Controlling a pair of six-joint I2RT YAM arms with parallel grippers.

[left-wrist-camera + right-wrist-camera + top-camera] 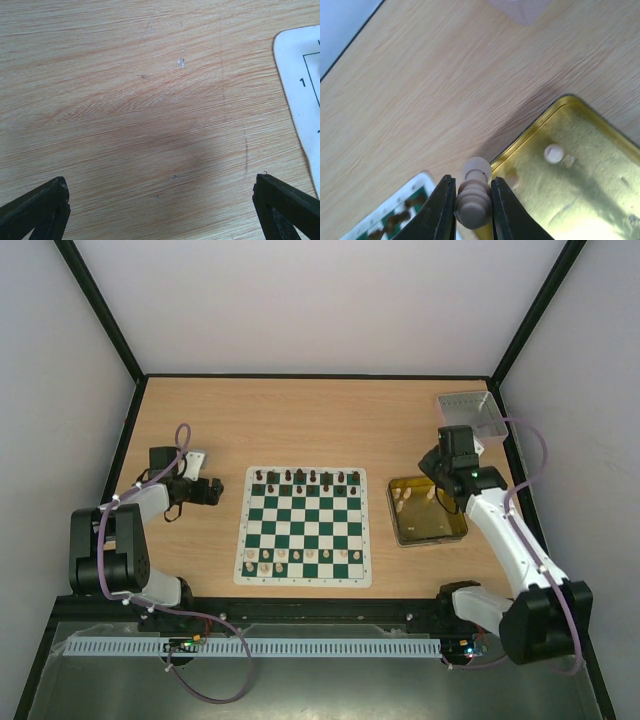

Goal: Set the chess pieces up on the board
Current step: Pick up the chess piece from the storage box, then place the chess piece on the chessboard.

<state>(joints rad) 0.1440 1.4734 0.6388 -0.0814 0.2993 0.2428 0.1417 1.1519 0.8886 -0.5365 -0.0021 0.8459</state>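
Two ranks of cream pieces (296, 558) along near side of board (304, 526), with gaps; two ranks of dark pieces (300, 477) along far edge. Board flat in middle of table (200, 420), between both arms.

Right gripper (472, 192) clenched on held piece (473, 210): cream, ribbed body pinched between black fingers (442, 212), round head sticking out past the tips. Poised above tin (580, 175), over the far rim. Corner of board with a few dark pieces just visible at lower left of right wrist view.

Tin gold, shallow, lying right of board and apart from it. Inside it, a few loose pieces (403, 497), cream, towards far side; one seen from above as a pale disc in right wrist view. Exact count in tin: cannot tell.

Tray (470, 412) grey, at far right corner of table, beyond tin and well apart from board.

Left gripper (160, 182) released, jaws spread wide, nothing between them. Low over bare wood left of board, pointing towards it; white border of board with printed "1" at right edge of left wrist view. No contact with board or any piece.
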